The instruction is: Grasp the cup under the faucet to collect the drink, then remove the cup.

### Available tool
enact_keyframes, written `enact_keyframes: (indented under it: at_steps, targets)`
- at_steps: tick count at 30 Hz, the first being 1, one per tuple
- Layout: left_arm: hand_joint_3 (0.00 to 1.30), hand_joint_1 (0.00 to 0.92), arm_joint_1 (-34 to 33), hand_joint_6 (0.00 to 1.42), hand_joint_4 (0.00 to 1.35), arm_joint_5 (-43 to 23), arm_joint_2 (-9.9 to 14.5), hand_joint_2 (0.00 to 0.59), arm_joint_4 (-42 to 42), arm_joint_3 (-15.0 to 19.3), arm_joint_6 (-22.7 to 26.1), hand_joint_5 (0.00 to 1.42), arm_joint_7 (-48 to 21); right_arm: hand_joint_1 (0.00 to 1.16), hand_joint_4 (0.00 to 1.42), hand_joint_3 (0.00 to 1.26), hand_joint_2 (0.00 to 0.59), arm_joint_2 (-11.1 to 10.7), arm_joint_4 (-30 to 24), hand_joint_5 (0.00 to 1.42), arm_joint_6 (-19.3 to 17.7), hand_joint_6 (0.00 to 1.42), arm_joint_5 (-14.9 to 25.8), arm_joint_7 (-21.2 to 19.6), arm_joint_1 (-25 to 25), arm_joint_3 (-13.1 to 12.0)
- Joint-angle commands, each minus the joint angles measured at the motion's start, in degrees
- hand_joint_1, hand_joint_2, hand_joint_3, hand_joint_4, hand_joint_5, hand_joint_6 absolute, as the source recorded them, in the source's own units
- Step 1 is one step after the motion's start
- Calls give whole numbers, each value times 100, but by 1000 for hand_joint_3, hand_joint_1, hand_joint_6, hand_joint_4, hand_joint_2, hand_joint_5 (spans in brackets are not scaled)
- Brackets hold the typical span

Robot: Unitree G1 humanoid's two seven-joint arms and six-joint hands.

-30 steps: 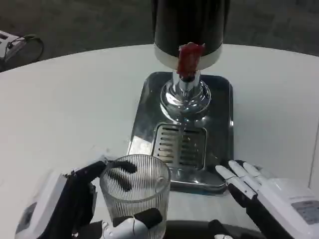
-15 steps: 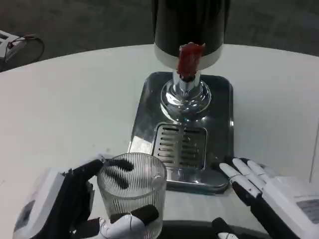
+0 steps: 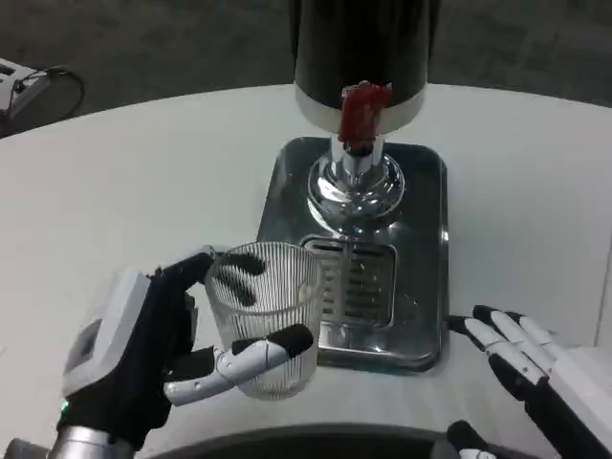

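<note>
- Head view: the left hand (image 3: 143, 359) sits at the lower left, its fingers (image 3: 263, 352) wrapped round a ribbed clear cup (image 3: 265, 316); dark fingertips show through the glass on the far side and a white-and-black finger crosses the near wall.
- The cup is upright, held at the front left corner of the tray (image 3: 430, 229), its right side overlapping the tray's near edge in the picture. Whether its base touches the tabletop (image 3: 124, 201) I cannot tell.
- It looks empty, though the ribbing makes that hard to judge.
- The cup is nearer the camera than the faucet (image 3: 361, 113) and to its left, not beneath it.
- The faucet is a red tap at the foot of a dark dispenser (image 3: 363, 48), which stands on a chrome stem (image 3: 356, 182) rising from the tray.
- A slotted drip grate (image 3: 368, 282) lies in the tray in front of the stem, just right of the cup.
- The right hand (image 3: 535, 368) is at the lower right, just off the tray's near right corner, fingers spread and straight, holding nothing.
- A cable and a pale object (image 3: 24, 81) lie on the floor at the far left.
</note>
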Motion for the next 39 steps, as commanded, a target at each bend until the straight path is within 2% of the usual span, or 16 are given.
enact_keyframes:
  at_steps: [1, 15, 24, 30, 39]
  targets:
    - [1084, 459, -530, 1424, 1235, 77, 93, 193, 460, -64, 49, 1424, 245, 316, 0, 77, 469, -126, -61, 0, -123, 56, 183, 5, 74, -193]
    - [1084, 459, -2094, 1424, 1235, 354, 401, 198, 2166, -318, 211, 1424, 686, 316, 0, 83, 469, -267, 38, 0, -185, 71, 410, 3, 106, -452]
    - [1084, 459, -3046, 1424, 1235, 397, 382, 198, 3425, -845, 279, 1424, 864, 316, 0, 82, 469, -460, 26, 0, -343, 87, 600, 57, 207, -580]
    - [1084, 455, -3454, 1424, 1223, 471, 276, 191, 3920, -1163, 296, 1424, 1012, 316, 0, 76, 469, -439, -5, 0, -398, 92, 721, 18, 230, -605]
    - [1084, 452, -3992, 1424, 1210, 484, 197, 190, 4528, -1387, 324, 1424, 1196, 316, 0, 74, 469, -479, 22, 0, -432, 109, 850, 33, 283, -751]
